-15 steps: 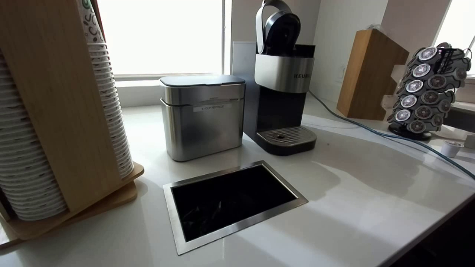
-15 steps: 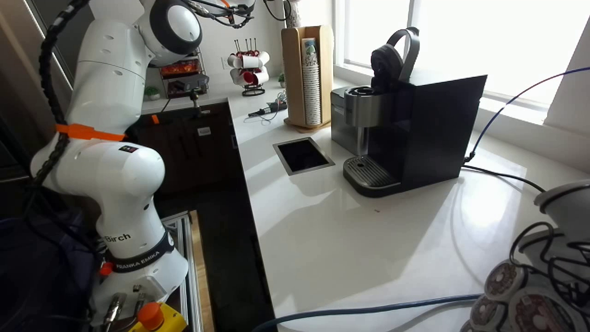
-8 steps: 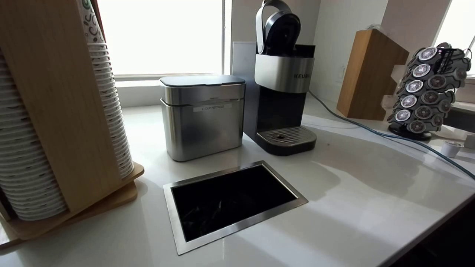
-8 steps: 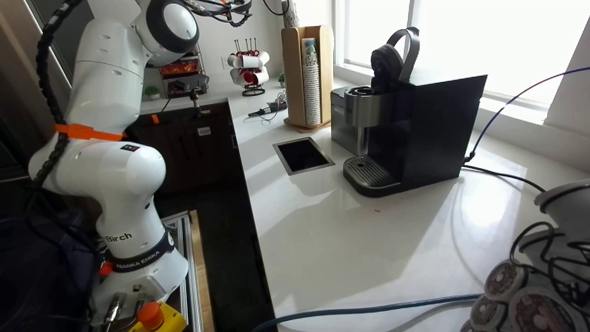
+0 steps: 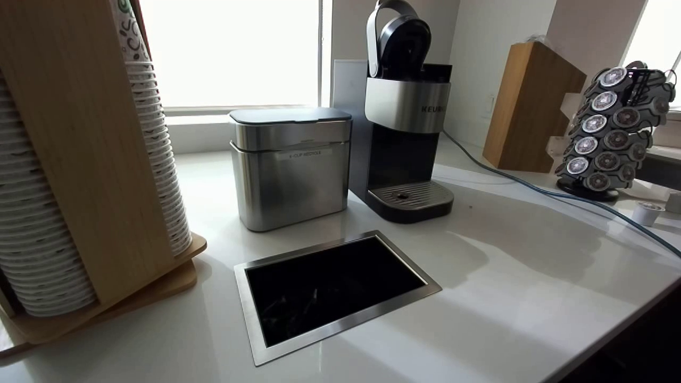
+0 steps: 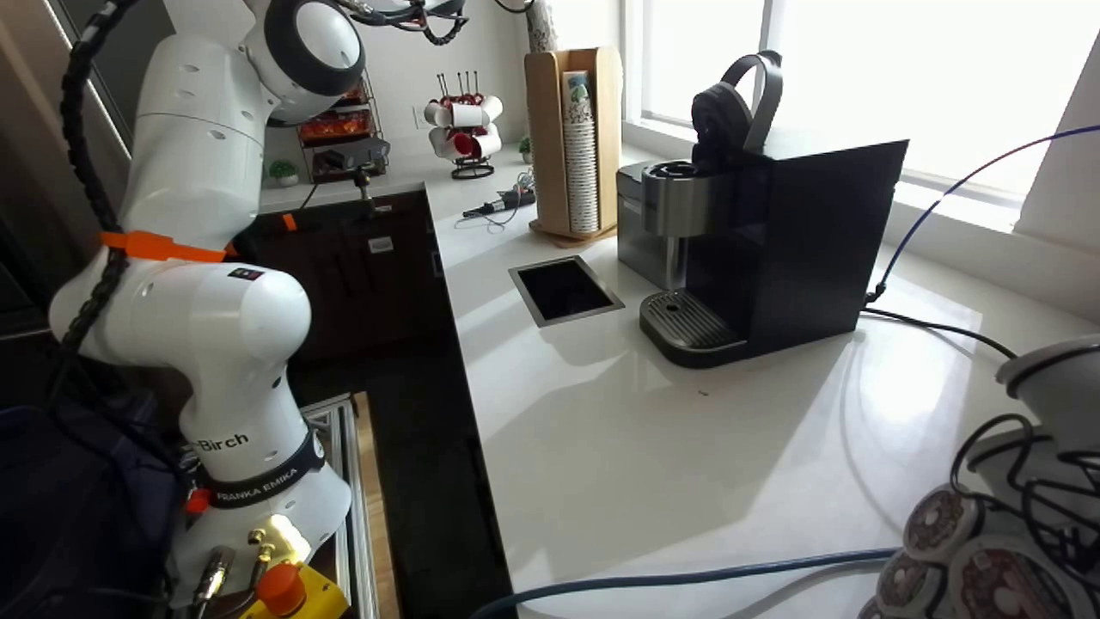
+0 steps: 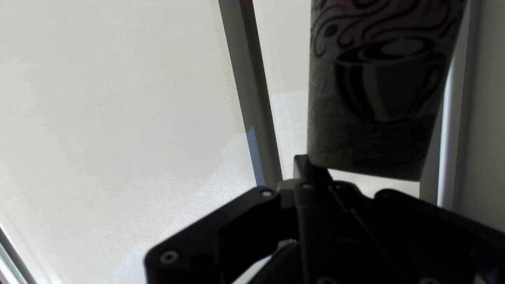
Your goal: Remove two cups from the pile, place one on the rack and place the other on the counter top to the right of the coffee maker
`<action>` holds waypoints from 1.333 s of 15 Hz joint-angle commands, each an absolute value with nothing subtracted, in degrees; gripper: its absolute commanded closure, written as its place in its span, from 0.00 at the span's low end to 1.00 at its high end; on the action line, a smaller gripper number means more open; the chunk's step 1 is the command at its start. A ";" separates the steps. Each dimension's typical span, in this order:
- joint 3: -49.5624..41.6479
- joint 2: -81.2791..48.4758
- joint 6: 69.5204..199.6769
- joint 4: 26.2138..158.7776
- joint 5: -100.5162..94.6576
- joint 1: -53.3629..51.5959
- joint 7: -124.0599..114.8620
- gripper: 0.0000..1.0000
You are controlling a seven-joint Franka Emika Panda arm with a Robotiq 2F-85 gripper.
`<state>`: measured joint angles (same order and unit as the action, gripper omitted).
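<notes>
The pile of nested white cups [image 5: 165,170] stands in a light wooden holder [image 5: 101,133]; both exterior views show it, also the pile [image 6: 582,172]. The black-and-silver coffee maker [image 5: 408,106] stands with its handle raised, also in an exterior view [image 6: 816,249]. Its drip tray [image 6: 683,316] is bare. The white counter top [image 6: 636,464] spreads before it. In the wrist view my gripper [image 7: 313,169] has its tips together at the narrow end of a printed paper cup [image 7: 382,90], pinching its edge. A printed cup [image 6: 541,27] shows above the holder; the gripper is out of that view.
A steel-framed dark opening [image 5: 340,290] is cut into the counter. A square metal canister [image 5: 292,170] stands between holder and coffee maker. A capsule carousel [image 5: 612,127], a wooden box [image 5: 532,106] and a blue cable [image 6: 713,580] are further along. Mugs hang on a stand [image 6: 466,120].
The arm has moved slightly left and up in an exterior view. The printed cup above the holder has shifted slightly left. The pile, coffee maker and canister have not moved.
</notes>
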<state>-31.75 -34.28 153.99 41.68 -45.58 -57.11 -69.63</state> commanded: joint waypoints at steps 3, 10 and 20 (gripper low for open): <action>-40.38 -34.87 142.63 39.23 -52.98 -62.25 -78.01 0.99; -46.20 -32.63 116.97 47.10 -56.78 -71.98 -87.93 0.99; -46.76 -31.18 113.65 55.30 -54.86 -75.04 -102.26 0.98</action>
<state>-46.76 -31.16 113.65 55.31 -54.86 -75.05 -102.26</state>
